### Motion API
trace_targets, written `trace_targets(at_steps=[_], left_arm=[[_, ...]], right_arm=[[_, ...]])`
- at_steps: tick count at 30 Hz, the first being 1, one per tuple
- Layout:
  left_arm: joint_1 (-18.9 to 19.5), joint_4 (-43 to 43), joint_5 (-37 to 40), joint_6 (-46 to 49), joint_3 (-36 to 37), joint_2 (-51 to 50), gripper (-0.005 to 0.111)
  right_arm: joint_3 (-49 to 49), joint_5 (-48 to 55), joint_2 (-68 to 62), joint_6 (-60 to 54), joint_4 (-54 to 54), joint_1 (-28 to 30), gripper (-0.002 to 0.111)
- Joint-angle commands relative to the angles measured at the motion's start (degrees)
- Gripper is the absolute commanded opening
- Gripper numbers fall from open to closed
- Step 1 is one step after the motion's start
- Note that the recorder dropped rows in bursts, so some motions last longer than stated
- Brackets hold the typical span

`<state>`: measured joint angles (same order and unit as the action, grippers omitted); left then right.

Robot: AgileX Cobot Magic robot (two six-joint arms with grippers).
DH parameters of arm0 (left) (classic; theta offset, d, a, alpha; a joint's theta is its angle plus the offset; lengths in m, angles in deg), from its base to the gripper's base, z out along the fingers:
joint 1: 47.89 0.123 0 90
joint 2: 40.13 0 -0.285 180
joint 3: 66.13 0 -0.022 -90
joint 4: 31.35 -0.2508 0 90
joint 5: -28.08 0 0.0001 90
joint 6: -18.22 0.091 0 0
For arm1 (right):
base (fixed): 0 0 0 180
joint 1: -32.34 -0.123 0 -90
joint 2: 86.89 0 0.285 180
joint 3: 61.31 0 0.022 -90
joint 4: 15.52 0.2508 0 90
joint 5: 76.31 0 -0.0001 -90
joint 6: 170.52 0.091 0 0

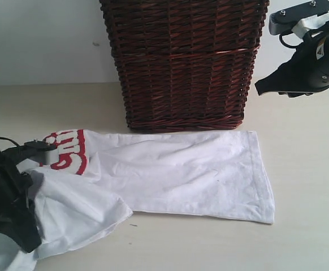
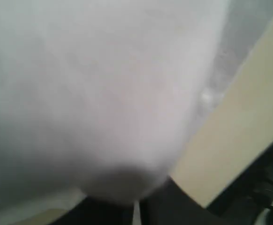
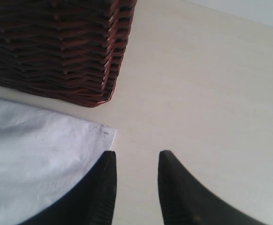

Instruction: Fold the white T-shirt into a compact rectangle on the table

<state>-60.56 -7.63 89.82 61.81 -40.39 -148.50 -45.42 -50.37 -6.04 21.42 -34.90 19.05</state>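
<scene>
The white T-shirt [image 1: 181, 169] lies on the table [image 1: 306, 214] at the wicker basket's [image 1: 181, 62] 6 o'clock; left gripper [image 2: 136, 212], clamped on its 9 o'clock end, should next fold it toward 3 o'clock; right gripper [image 3: 136, 187] narrowly parted, empty.

- The white T-shirt [image 1: 181, 172] lies flat and a bit wrinkly, stretched out sideways. Its left end is bunched up and folded over, with red-edged letters showing.
- The table [image 1: 306, 186] is pale beige and flat under the shirt.
</scene>
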Motion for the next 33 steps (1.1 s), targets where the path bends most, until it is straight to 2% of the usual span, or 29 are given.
trace_targets(at_steps=[1, 4, 6, 8, 12, 14, 20, 24, 27, 29, 31, 33], left_arm=[[0.73, 2.46, 2.41, 2.32, -0.64, 0.64, 0.000], [0.73, -2.25, 2.02, -2.35, 0.41, 0.53, 0.001], [0.73, -4.36, 1.68, -4.55, 1.19, 0.53, 0.007], [0.73, -4.62, 1.68, -4.98, 1.66, 0.42, 0.021], [0.73, -4.18, -0.44, -4.98, 1.24, 0.53, 0.062], [0.73, -3.31, -1.30, -5.09, 0.30, 1.22, 0.071], [0.73, 0.95, -6.40, -3.63, -0.16, 2.04, 0.071], [0.73, 9.76, -5.09, 4.00, -0.04, 2.04, 0.071], [0.73, 11.66, -6.14, 5.28, -0.04, 2.04, 0.068], [0.73, 11.55, -6.65, 4.70, -0.04, 2.04, 0.057], [0.73, 10.38, -6.25, 3.57, -0.04, 2.04, 0.034], [0.73, 8.55, -4.69, 2.63, -0.04, 2.04, 0.001]], right_arm=[[-0.38, -0.84, 0.54, -0.34, 0.03, 0.01, 0.030], [-0.25, -1.02, 0.54, -0.34, 0.03, 0.01, 0.030], [-0.25, -1.02, 0.54, -0.34, 0.03, 0.01, 0.030], [-0.25, -1.08, 0.54, -0.34, 0.03, 0.01, 0.030], [-0.25, -1.08, 0.54, -0.34, 0.03, 0.01, 0.030], [-0.25, -0.91, 0.54, -0.34, 0.03, 0.01, 0.030], [-0.25, -0.91, 0.54, -0.34, 0.03, 0.01, 0.030], [-0.25, -0.91, 0.54, -0.34, 0.03, 0.01, 0.030], [-0.25, -0.91, 0.54, -0.34, 0.03, 0.01, 0.030], [-0.25, -0.91, 0.54, -0.34, 0.03, 0.01, 0.030], [-0.25, -0.91, 0.54, -0.34, 0.03, 0.01, 0.030], [-0.25, -0.91, 0.54, -0.34, 0.03, 0.01, 0.030]])
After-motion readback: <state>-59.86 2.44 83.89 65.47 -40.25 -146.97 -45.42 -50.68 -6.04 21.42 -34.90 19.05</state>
